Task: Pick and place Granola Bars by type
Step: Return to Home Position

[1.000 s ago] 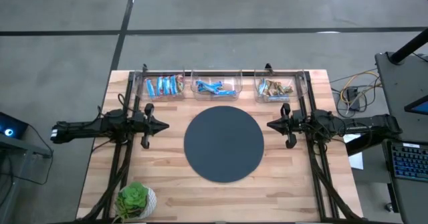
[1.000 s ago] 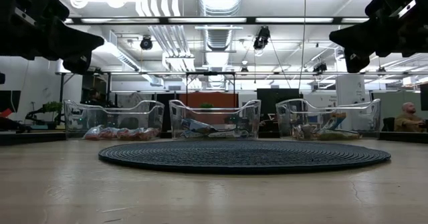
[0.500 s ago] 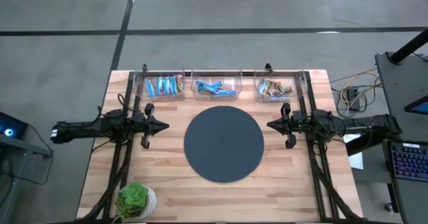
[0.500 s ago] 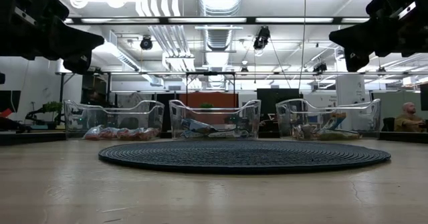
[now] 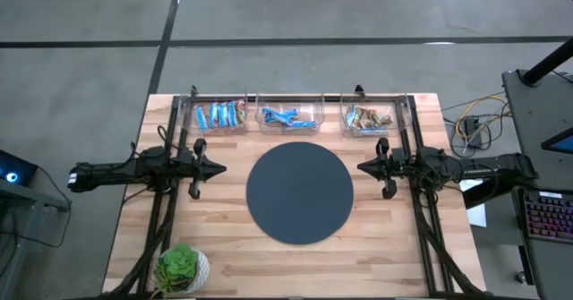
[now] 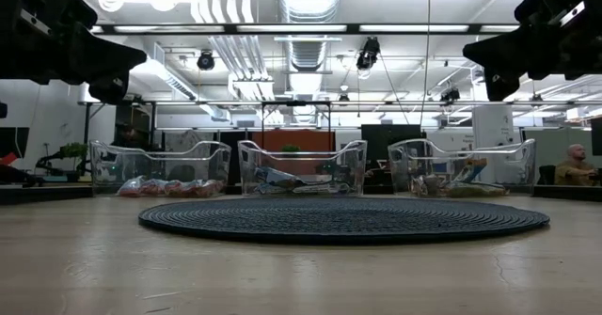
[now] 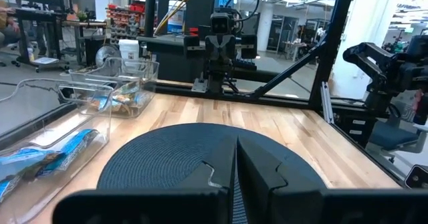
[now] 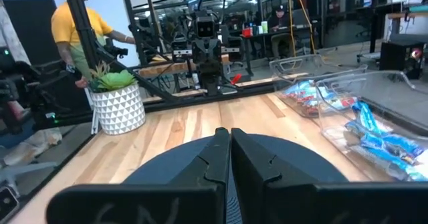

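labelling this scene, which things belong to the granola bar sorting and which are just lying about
Job:
- granola bars, sorted in three clear bins
- left gripper and right gripper, both shut, either side of the mat

Lying about:
- dark round mat
- potted plant

- Flat round mat [image 5: 299, 192] fills the table's middle; open room above it.
- Three clear bins [image 5: 288, 119] wall the far edge.
- Potted plant [image 5: 182, 268] blocks the near left corner.
- Left gripper [image 5: 221, 167] and right gripper [image 5: 361, 167] flank the mat, raised.
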Available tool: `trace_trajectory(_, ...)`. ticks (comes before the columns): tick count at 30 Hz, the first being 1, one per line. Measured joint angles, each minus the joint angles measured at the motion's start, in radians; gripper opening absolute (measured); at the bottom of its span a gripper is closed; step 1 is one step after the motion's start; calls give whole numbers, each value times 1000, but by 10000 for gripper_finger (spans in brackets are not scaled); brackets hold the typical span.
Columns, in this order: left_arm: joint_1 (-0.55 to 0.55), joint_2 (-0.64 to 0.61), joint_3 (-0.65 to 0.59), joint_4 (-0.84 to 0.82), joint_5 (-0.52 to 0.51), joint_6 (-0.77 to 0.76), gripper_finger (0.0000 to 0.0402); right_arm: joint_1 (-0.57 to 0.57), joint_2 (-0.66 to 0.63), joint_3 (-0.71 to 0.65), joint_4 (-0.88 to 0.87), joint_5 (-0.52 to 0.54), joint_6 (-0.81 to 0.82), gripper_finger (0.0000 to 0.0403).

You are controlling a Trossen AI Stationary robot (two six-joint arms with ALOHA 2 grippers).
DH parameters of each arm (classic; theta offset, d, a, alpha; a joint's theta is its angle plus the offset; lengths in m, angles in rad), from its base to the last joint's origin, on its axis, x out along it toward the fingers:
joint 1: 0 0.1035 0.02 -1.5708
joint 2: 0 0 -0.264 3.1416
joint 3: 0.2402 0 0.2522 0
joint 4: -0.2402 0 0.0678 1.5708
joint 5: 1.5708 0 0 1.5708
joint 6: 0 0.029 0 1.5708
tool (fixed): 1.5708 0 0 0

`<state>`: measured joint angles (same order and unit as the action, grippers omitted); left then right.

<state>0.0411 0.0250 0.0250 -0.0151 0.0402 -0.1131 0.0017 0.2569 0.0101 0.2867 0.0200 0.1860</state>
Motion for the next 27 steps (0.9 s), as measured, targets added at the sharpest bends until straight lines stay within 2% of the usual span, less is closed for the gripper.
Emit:
trace_trajectory(5,0,0,0,0,0,0,0,0,5,0,-25,-9,59,8)
trace_trajectory(12,0,0,0,0,0,1,0,1,29,0,-71,-100,97,8)
trace_trajectory(27,0,0,0,0,0,1,0,0,31,0,-41,-92,131,8)
